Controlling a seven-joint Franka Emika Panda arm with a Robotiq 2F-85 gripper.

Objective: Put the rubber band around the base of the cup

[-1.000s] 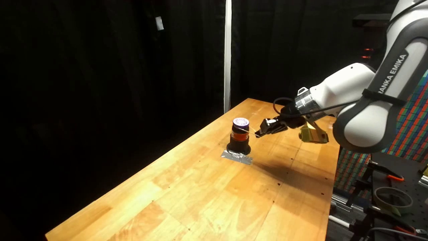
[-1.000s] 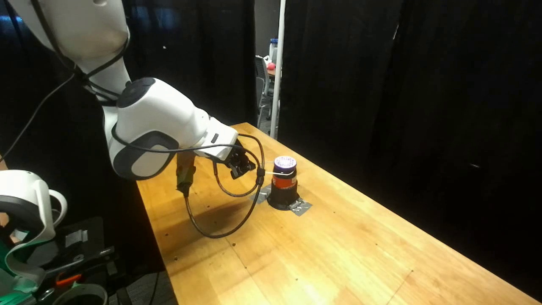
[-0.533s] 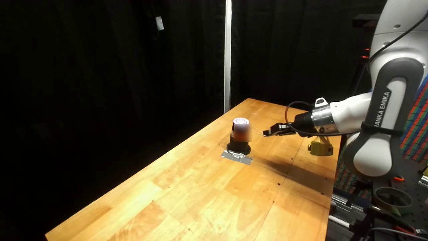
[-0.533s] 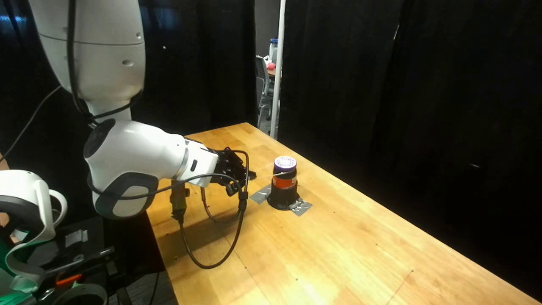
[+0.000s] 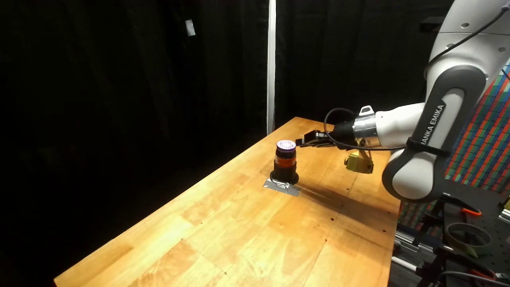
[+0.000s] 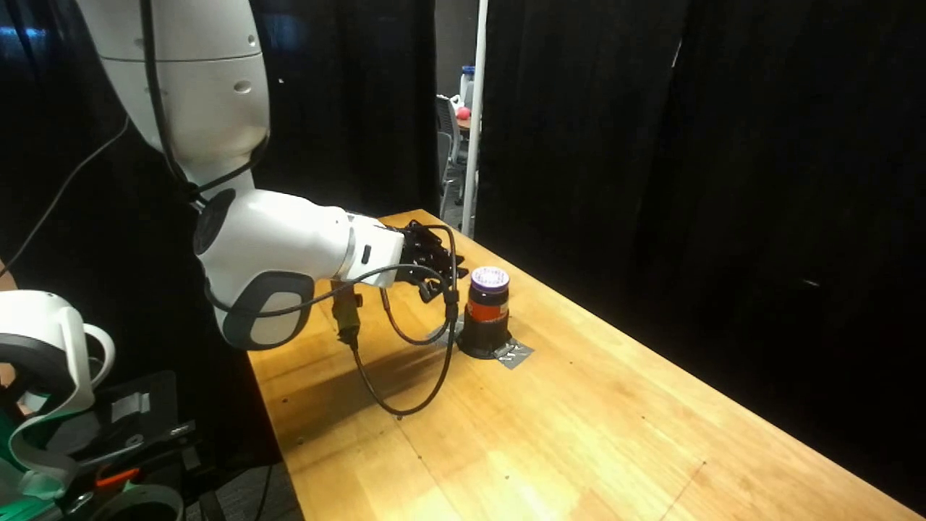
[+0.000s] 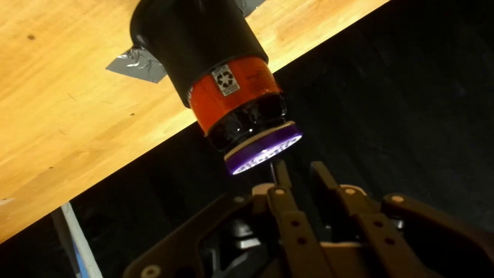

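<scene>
The cup (image 5: 285,164) is a dark cylinder with an orange-red band and a purple-rimmed white lid. It stands upright on the table in both exterior views (image 6: 486,310) and shows large in the wrist view (image 7: 233,90). A thin tan strip that looks like the rubber band (image 7: 258,139) lies around the lid's lower edge, near the top of the cup. No strand runs to my gripper (image 7: 298,164). The gripper is open with a narrow gap, empty, its tips just beyond the lid. In an exterior view the gripper (image 5: 299,142) is beside the lid at its height.
Grey tape (image 5: 281,186) holds the cup's foot to the wooden table (image 5: 239,231); more tape shows in an exterior view (image 6: 514,353). A looped black cable (image 6: 405,412) hangs from the arm near the cup. The table's far edge borders a black curtain (image 5: 159,99).
The rubber band was stretched from the cup's upper part to my gripper; now no strand shows between them. The gripper first pulled back, then moved up and toward the lid. The cup stayed put.
</scene>
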